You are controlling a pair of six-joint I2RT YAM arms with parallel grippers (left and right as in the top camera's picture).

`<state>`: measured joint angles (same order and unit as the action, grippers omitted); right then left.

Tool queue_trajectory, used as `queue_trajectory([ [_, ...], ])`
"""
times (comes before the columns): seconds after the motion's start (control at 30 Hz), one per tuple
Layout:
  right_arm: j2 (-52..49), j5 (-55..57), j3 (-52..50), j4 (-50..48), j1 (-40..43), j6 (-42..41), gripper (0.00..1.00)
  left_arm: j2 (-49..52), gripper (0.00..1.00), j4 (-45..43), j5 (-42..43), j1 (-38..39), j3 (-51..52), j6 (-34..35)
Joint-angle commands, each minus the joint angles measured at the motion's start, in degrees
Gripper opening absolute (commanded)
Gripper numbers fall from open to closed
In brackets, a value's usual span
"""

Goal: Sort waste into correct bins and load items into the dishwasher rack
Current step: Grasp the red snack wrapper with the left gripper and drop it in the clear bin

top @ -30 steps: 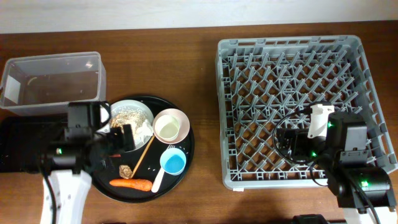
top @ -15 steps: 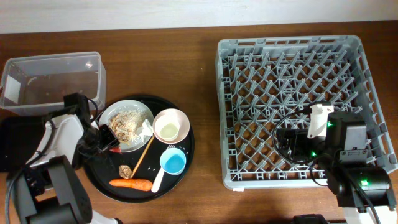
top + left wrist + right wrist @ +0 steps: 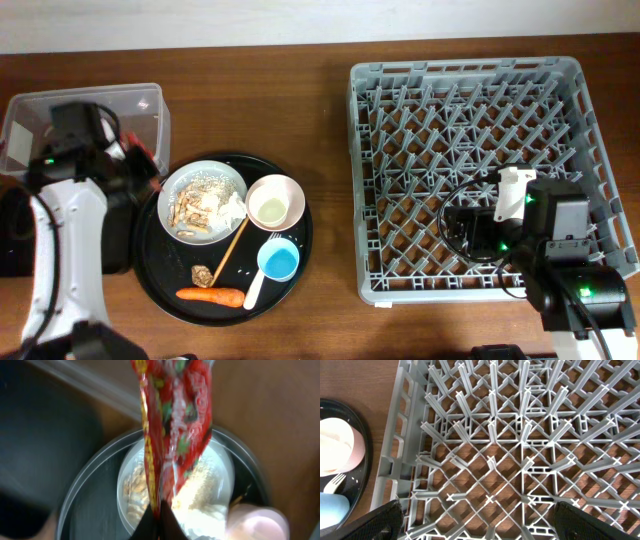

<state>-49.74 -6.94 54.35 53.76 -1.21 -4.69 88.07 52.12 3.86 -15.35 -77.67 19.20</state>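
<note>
My left gripper [image 3: 161, 521] is shut on a red snack wrapper [image 3: 175, 430], which hangs above the white plate [image 3: 205, 495] of beige food scraps. Seen from overhead, that gripper [image 3: 137, 166] is at the plate's [image 3: 203, 202] left edge, beside the clear tub [image 3: 85, 125]. A crumpled napkin [image 3: 232, 207] also lies on the plate. The round black tray also carries the pinkish bowl [image 3: 275, 202], blue cup [image 3: 278, 260], white fork [image 3: 256, 285], chopstick [image 3: 232, 250], carrot [image 3: 210, 295] and a food chunk [image 3: 201, 273]. My right gripper [image 3: 485, 527] hangs open over the grey dishwasher rack [image 3: 520, 435].
The round black tray [image 3: 290, 285] sits between the tub and the rack [image 3: 480, 170]. A shallow black tray [image 3: 15, 235] lies at the far left, largely under my left arm. Bare wooden table shows between tray and rack.
My left gripper shut on the red wrapper and carried it up and left, off the plate toward the clear tub. The right arm has not moved.
</note>
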Motion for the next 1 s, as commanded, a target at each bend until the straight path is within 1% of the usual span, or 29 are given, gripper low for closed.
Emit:
queue_trajectory([
  [0.0, -1.2, 0.1, 1.3, 0.1, -0.3, -0.1, 0.99, -0.8, 0.01, -11.4, -10.5, -0.2, -2.6, -1.0],
  [0.07, -1.9, 0.1, 1.3, 0.1, -0.3, -0.1, 0.99, 2.4, 0.02, -16.5, -12.9, -0.2, -2.6, -1.0],
  [0.1, -1.9, 0.1, 1.3, 0.1, -0.3, -0.1, 0.99, 3.6, 0.09, -17.2, -13.2, -0.2, -2.6, -1.0],
  [0.13, -1.9, 0.1, 1.3, 0.1, -0.3, -0.1, 0.99, 5.8, 0.22, -17.9, -13.3, -0.2, -2.6, -1.0],
  [0.17, -1.9, 0.1, 1.3, 0.1, -0.3, -0.1, 0.98, 7.6, 0.27, -18.1, -14.1, -0.2, -2.6, -1.0],
  [0.23, -1.9, 0.1, 1.3, 0.3, -0.3, -0.1, 0.99, 10.1, 0.32, -18.2, -14.4, -0.2, -2.6, -1.0],
  [0.27, -1.9, 0.1, 1.3, 0.5, -0.3, -0.1, 0.99, 10.4, 0.45, -18.3, -14.2, -0.2, -2.6, -1.0],
  [0.3, -1.9, 0.1, 1.3, 0.5, -0.3, -0.1, 0.99, 10.0, 0.47, -18.2, -14.1, -0.2, -2.9, -1.0],
  [0.33, -1.9, 0.1, 1.3, 0.5, -0.3, -0.1, 0.99, 9.3, 0.47, -17.5, -13.3, -0.2, -3.3, -1.0],
  [0.4, -1.9, 0.1, 1.3, 0.5, -0.3, -0.1, 0.99, 5.4, 0.47, -11.9, -3.4, -0.2, -4.6, -1.0],
  [0.43, -1.9, 0.1, 1.3, 0.5, -0.3, -0.1, 0.99, 3.1, 0.47, -7.4, 2.1, 0.0, -4.6, -1.0],
  [0.47, -1.9, 0.1, 1.3, 0.5, -0.3, -0.1, 0.99, 1.7, 0.47, -3.6, 5.4, 0.5, -4.6, -1.0],
  [0.53, -1.9, 0.1, 1.3, 0.5, -0.3, -0.1, 0.99, 1.0, 0.52, 7.2, 5.8, 3.4, -4.5, -1.0],
  [0.57, -1.9, 0.1, 1.3, 0.5, -0.3, -0.1, 0.99, 1.3, 0.53, 10.4, 5.8, 4.9, -3.9, -1.5],
  [0.6, -1.9, 0.1, 1.3, 0.5, -0.3, -0.1, 0.99, 1.4, 0.54, 11.5, 5.8, 6.4, -2.6, -2.9],
  [0.63, -1.9, 0.1, 1.3, 0.5, -0.3, -0.1, 0.99, 1.5, 0.57, 11.3, 5.3, 8.9, 0.4, -4.1],
  [0.7, -1.9, 0.1, 1.3, 0.5, -0.3, -0.1, 0.99, 1.7, 0.58, 9.9, 3.9, 10.8, 4.0, -4.1],
  [0.8, -1.9, 0.1, 1.3, 0.6, -0.3, -0.1, 0.99, 3.7, 0.58, 6.3, 3.2, 13.7, 11.2, -4.1],
  [0.87, -1.9, 0.1, 1.3, 0.6, -0.3, -0.1, 0.99, 5.2, 0.57, 1.8, 3.2, 14.6, 15.2, -4.1],
  [0.9, -1.9, 0.1, 1.3, 0.6, -0.3, -0.1, 0.99, 5.8, 0.57, 0.3, 3.2, 14.6, 16.1, -4.1],
  [0.97, -1.9, 0.1, 1.3, 0.6, -0.3, -0.1, 0.99, 6.8, 0.49, -0.9, 3.2, 14.6, 16.6, -4.1],
])
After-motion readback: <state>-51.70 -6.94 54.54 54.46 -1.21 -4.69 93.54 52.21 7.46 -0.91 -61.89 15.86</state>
